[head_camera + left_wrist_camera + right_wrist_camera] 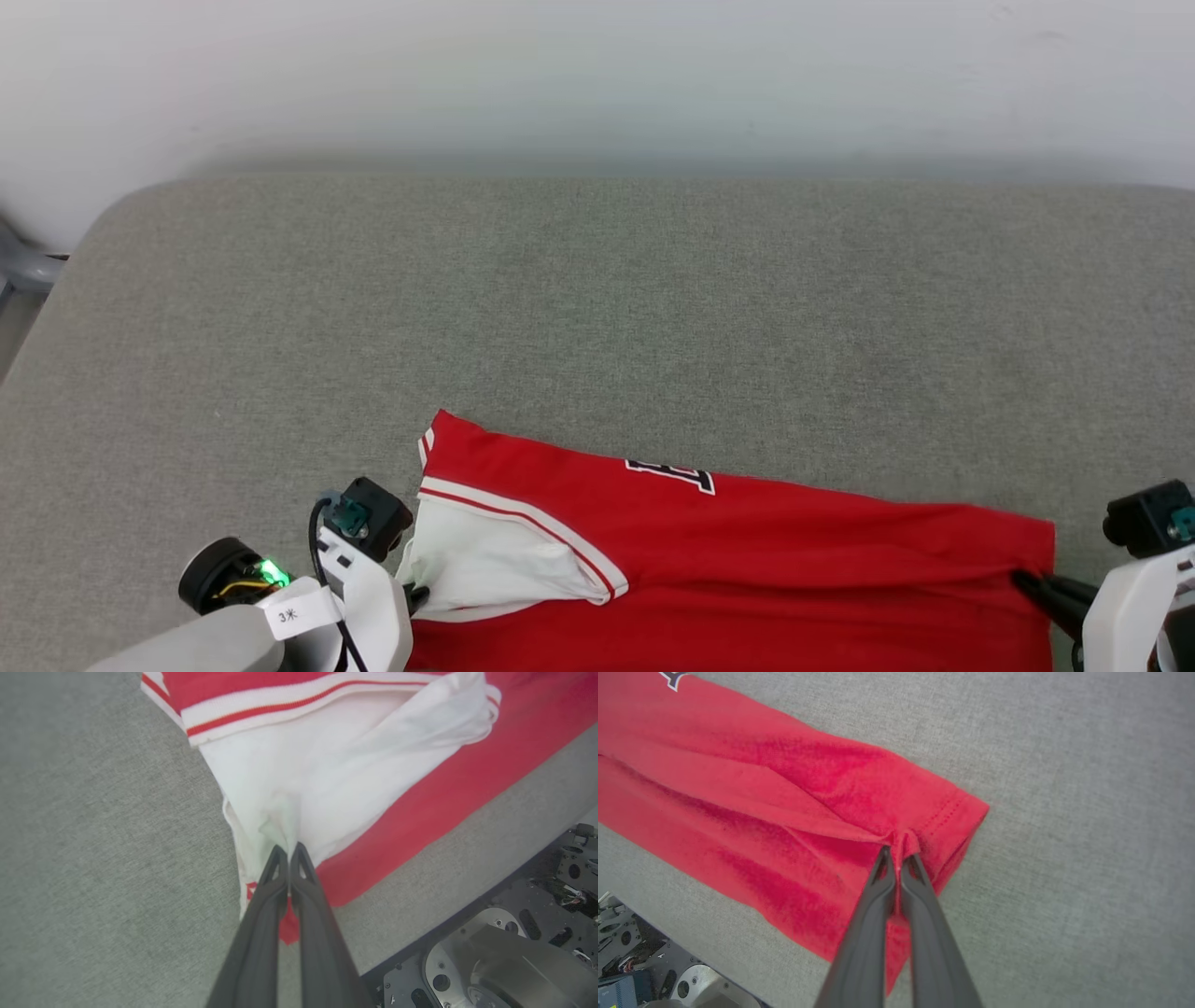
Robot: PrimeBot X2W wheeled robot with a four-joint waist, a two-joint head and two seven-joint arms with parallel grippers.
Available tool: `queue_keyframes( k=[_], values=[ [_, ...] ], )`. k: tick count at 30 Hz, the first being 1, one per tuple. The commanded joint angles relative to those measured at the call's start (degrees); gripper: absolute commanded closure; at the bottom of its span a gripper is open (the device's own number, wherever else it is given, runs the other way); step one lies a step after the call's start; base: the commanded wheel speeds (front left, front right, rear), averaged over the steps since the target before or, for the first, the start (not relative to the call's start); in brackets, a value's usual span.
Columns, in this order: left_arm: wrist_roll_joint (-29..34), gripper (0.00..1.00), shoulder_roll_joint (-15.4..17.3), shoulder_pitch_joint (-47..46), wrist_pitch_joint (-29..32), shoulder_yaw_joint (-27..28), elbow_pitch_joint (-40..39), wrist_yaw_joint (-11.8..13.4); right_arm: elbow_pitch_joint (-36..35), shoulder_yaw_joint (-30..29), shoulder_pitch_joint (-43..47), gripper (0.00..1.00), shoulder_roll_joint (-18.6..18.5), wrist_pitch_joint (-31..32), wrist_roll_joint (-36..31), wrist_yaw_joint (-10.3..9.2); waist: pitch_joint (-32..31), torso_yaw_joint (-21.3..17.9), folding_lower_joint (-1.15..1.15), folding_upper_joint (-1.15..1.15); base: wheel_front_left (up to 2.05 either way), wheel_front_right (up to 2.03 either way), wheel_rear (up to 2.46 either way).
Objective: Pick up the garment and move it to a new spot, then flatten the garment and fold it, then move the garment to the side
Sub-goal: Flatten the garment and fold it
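Head view, left claw [418,591], right claw [1021,579], both clamped on garment [766,560]

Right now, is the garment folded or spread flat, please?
Folded: the garment lies as a narrow band, its print cut off at the far edge.
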Motion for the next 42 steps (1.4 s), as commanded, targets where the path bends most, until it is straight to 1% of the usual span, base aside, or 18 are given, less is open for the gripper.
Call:
queue_keyframes(
  k=[1,7,10,11,12,14,17,19,20,23,26,29,33,37,42],
  values=[
    [-0.3,1.00,-0.3,0.9,-0.3,0.0,0.5,0.0,-0.3,-0.2,1.1,1.00,0.5,0.2,-0.1,-0.05,0.2,-0.1,0.00,0.00,0.00,0.00,0.00],
    [-0.8,1.00,-1.4,2.2,-1.5,0.2,2.9,-0.2,-0.1,-1.4,3.8,1.00,1.7,1.1,-1.1,-0.05,1.2,-0.4,0.00,0.00,0.00,0.00,0.00],
    [-1.7,1.00,-1.6,2.7,-3.0,1.3,3.8,0.7,0.2,-1.4,4.1,1.00,2.5,1.1,-1.9,-0.05,1.2,-0.7,0.00,0.00,0.00,0.00,0.00],
    [-1.5,0.80,-1.7,3.0,-3.7,1.4,3.9,1.1,0.4,-1.6,4.2,0.55,2.7,1.0,-2.0,-0.05,1.1,-0.7,0.00,0.00,0.00,0.00,0.00],
    [-1.3,0.00,-1.7,3.3,-4.4,1.6,4.1,1.6,0.5,-1.8,4.3,0.00,3.1,0.8,-2.1,-0.05,0.9,-0.8,0.00,0.00,0.00,0.00,0.00],
    [-1.2,0.00,-1.9,4.0,-6.3,2.1,4.0,2.5,-0.1,-1.7,4.3,0.00,3.0,0.9,-2.5,-0.05,0.3,-0.9,0.00,0.00,0.00,0.00,0.00],
    [-1.0,0.00,-1.6,5.3,-10.5,3.6,3.0,4.6,-1.5,-2.4,4.4,0.00,2.5,0.2,-3.0,-0.05,-1.0,-1.0,0.00,0.00,0.00,0.00,0.00],
    [-0.4,0.00,-1.1,6.2,-13.3,4.5,2.4,6.7,-2.6,-3.3,4.4,0.00,2.2,0.0,-3.1,-0.05,-1.7,-1.1,0.00,0.00,0.00,0.00,0.00],
    [0.4,0.00,-1.0,7.0,-16.3,5.5,1.6,8.8,-3.5,-4.7,4.4,0.00,1.9,-0.3,-3.0,-0.05,-2.2,-1.0,0.00,0.00,0.00,0.00,0.00],
    [1.4,0.00,-1.0,8.1,-20.5,7.1,1.2,12.1,-4.6,-7.0,4.3,0.00,1.2,0.3,-2.3,-0.05,-2.9,-0.8,0.00,0.00,0.00,0.00,0.00],
    [2.5,0.00,-1.5,8.8,-25.0,8.8,1.1,15.5,-4.7,-9.1,4.0,0.00,0.2,1.6,-2.2,-0.05,-3.2,-0.4,0.00,0.00,0.00,0.00,0.00],
    [3.1,0.00,-2.1,9.9,-28.3,10.5,1.2,18.5,-3.8,-11.4,4.2,0.00,-0.1,4.3,0.2,-0.05,-3.5,-0.1,0.00,0.00,0.00,0.00,0.00],
    [5.2,0.00,-3.4,11.4,-30.5,13.1,1.4,21.8,-2.4,-13.8,4.6,0.00,-0.8,9.8,4.5,-0.05,-3.4,0.5,0.00,0.00,0.00,0.00,0.00],
    [9.0,0.00,-4.9,13.1,-31.1,17.9,0.8,24.7,-0.7,-14.7,4.9,0.00,-0.7,14.2,7.4,-0.04,-3.0,1.4,0.00,0.00,0.00,0.00,0.00],
    [16.3,0.00,-8.0,17.4,-31.2,25.5,-1.0,26.2,2.1,-15.6,5.0,0.00,1.0,17.0,9.3,-0.05,-2.2,2.7,0.00,0.00,0.00,0.00,0.00]
  ],
)
